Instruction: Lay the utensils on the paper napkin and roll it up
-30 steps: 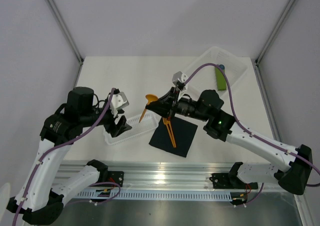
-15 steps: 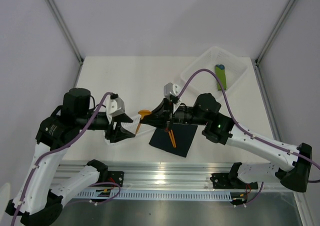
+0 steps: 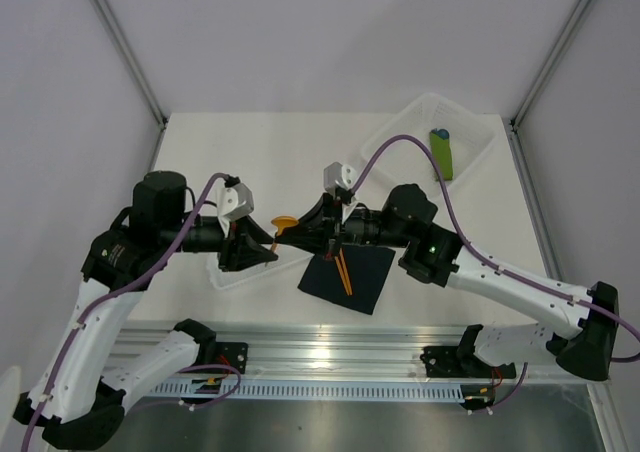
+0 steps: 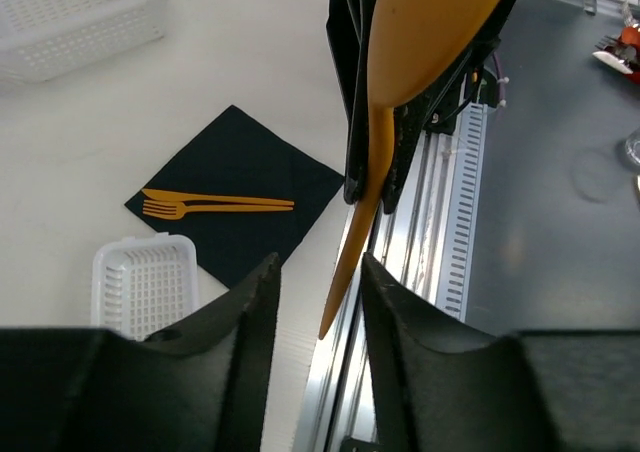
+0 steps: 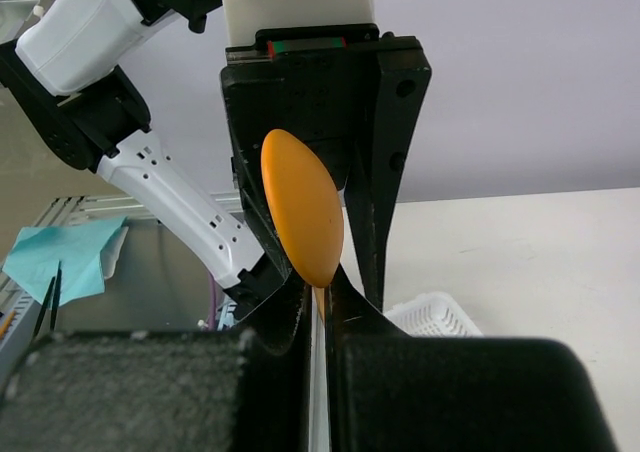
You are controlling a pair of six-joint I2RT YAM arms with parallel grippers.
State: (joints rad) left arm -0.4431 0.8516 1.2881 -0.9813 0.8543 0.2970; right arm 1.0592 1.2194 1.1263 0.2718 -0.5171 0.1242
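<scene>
Closing in from a second ago, the left hand (image 4: 318, 307) stands spread around the handle of the spoon (image 4: 430, 32), which the right hand (image 5: 318, 312) pinches above the bench (image 3: 260, 152). Other orange cutlery (image 4: 215, 204) lies on the black napkin (image 4: 240, 162).

Mid-frame in the top view, your left end effector (image 3: 268, 250) and right end effector (image 3: 297, 233) stand nose to nose, bridged by the slim orange plastic spoon (image 3: 285, 222), so you have no passage between them. Just below lies the black square paper napkin (image 3: 365, 272) carrying an orange plastic fork and knife, partly under the right arm. The white mesh plastic basket (image 3: 225, 275) blocks the lower left and the clear plastic bin (image 3: 470, 157) the upper right. You have room over the bare white counter (image 3: 260, 152) at upper left and centre.
</scene>
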